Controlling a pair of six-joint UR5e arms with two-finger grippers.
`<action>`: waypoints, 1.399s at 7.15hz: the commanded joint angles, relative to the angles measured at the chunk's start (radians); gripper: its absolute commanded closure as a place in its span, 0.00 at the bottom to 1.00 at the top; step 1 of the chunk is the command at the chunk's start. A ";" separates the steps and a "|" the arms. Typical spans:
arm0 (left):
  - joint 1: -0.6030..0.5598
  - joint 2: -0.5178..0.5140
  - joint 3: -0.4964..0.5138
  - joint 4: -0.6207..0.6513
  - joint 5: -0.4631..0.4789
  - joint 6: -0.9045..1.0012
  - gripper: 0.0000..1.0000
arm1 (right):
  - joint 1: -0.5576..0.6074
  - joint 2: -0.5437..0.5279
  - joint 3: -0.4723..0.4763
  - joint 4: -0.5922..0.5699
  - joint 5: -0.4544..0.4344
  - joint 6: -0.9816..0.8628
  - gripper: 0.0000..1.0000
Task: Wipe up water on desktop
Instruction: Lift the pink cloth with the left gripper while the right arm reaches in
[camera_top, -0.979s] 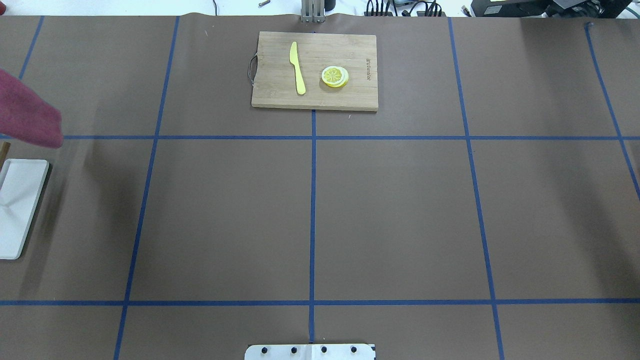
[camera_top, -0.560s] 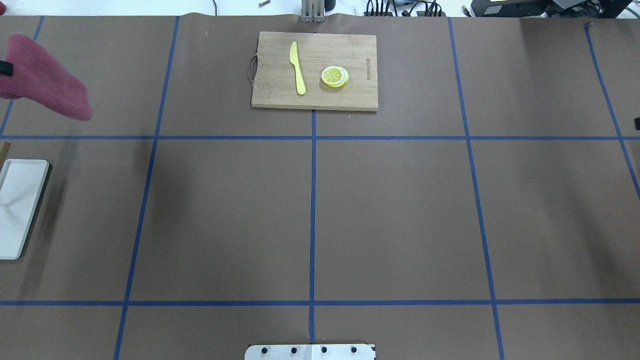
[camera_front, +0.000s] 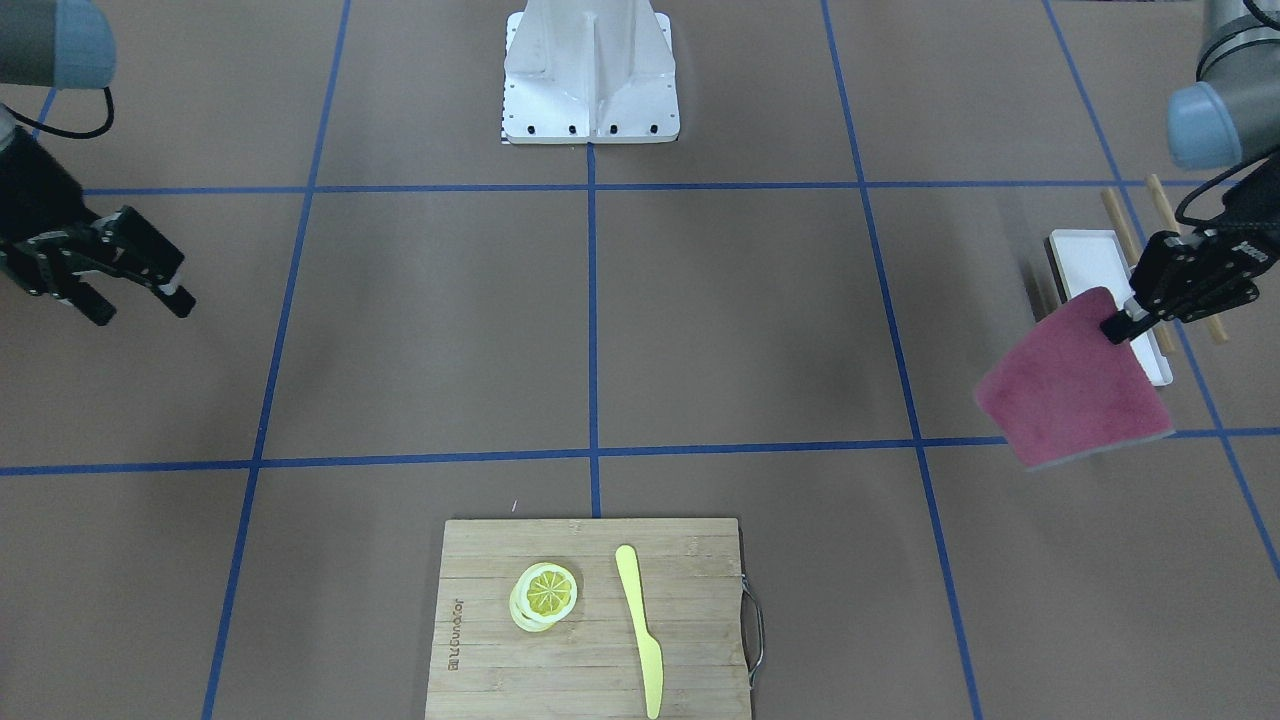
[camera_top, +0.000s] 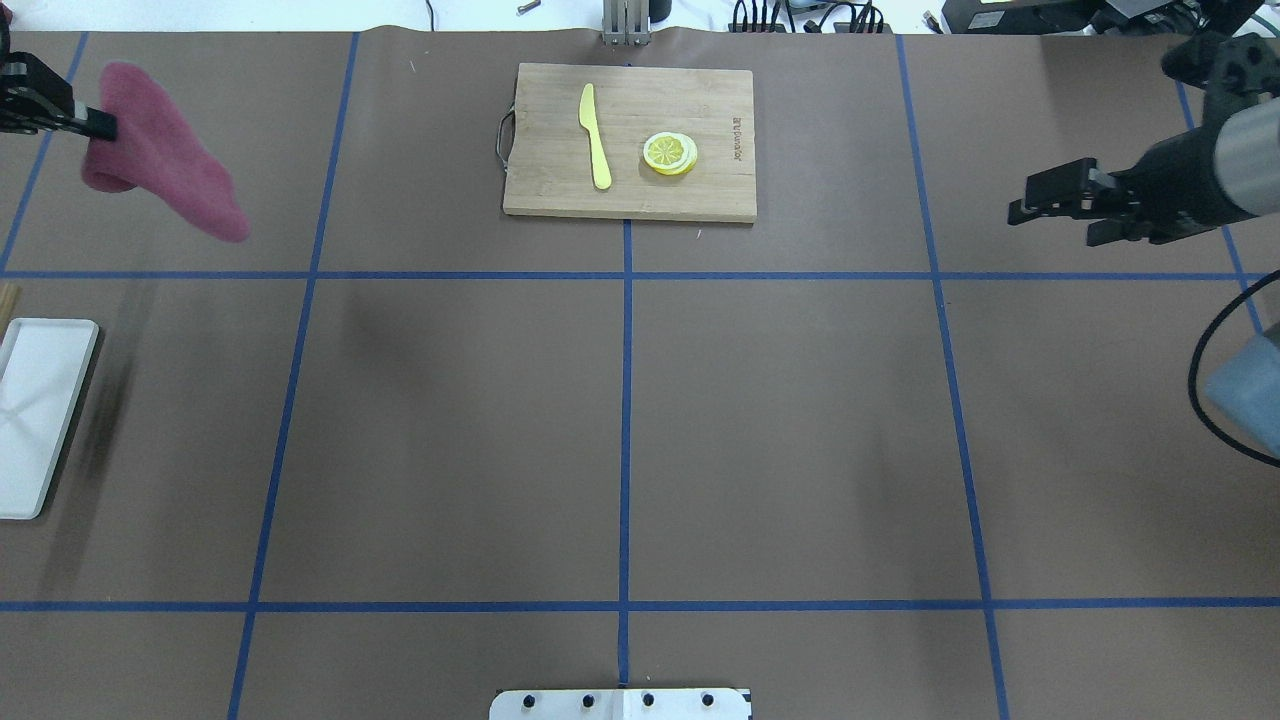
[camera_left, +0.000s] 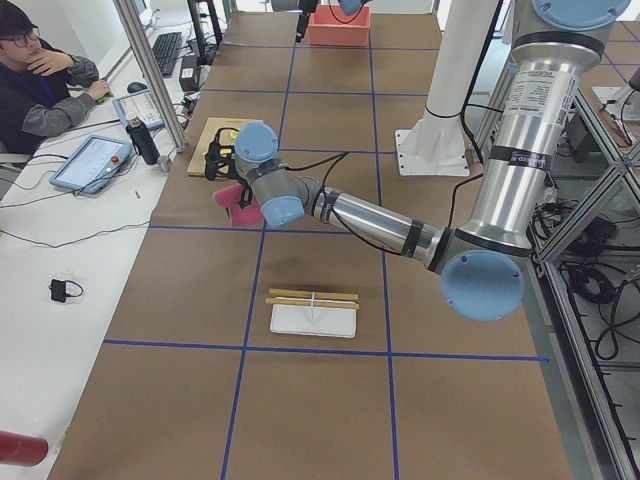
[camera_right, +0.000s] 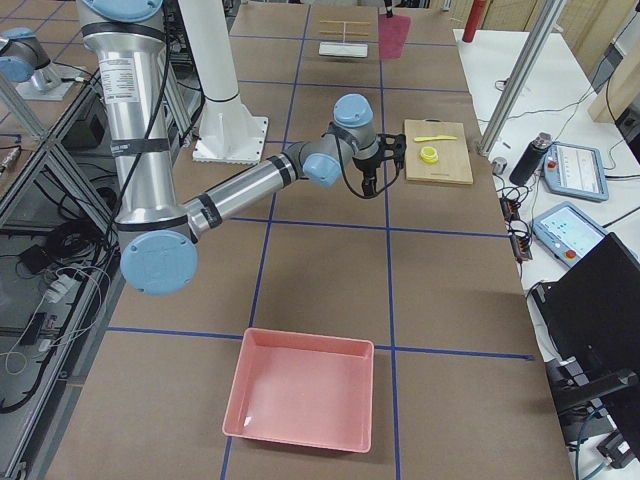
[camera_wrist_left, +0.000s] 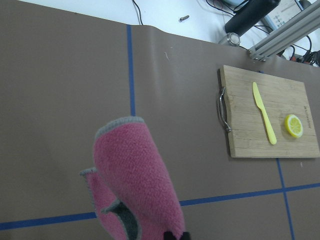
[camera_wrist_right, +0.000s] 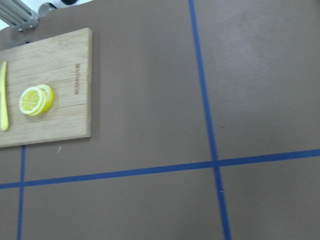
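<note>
Maroon fleece cloth (camera_top: 165, 165) now sits well inside my overhead view. A second ago only one end of it poked in at the left edge, nearer to me. So the left end effector (camera_top: 100, 125), clamped on the cloth's edge, has carried it away from the white tray (camera_top: 40, 415) and out over the far-left square of the counter (camera_top: 800, 420). The cloth hangs in the air, clear of the surface. The right end effector (camera_front: 143, 308) has also come into the overhead view at the far right, spread wide and holding nothing.

My reading is that the pickup is done and the wiping has not begun. The counter runs under everything, but I can't pick out a wet patch on it in any view, so I can't yet say where the cloth should come down.

My count:
- one cloth
- one tray, with two wooden sticks (camera_left: 330, 294) just beside it
- one bamboo cutting board (camera_top: 628, 140) at far centre
- one yellow knife (camera_top: 596, 135) on the board
- a small stack of lemon slices (camera_top: 670, 153) on the board, probably two
- one pink bin (camera_right: 300, 400) at the counter's right end
</note>
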 joint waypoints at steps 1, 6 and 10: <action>0.092 -0.077 -0.035 -0.002 0.039 -0.177 1.00 | -0.145 0.156 0.001 0.002 -0.114 0.202 0.01; 0.261 -0.241 -0.090 -0.002 0.182 -0.504 1.00 | -0.343 0.221 0.060 0.089 -0.373 0.370 0.01; 0.306 -0.292 -0.101 -0.002 0.233 -0.651 1.00 | -0.524 0.264 0.065 0.104 -0.651 0.415 0.01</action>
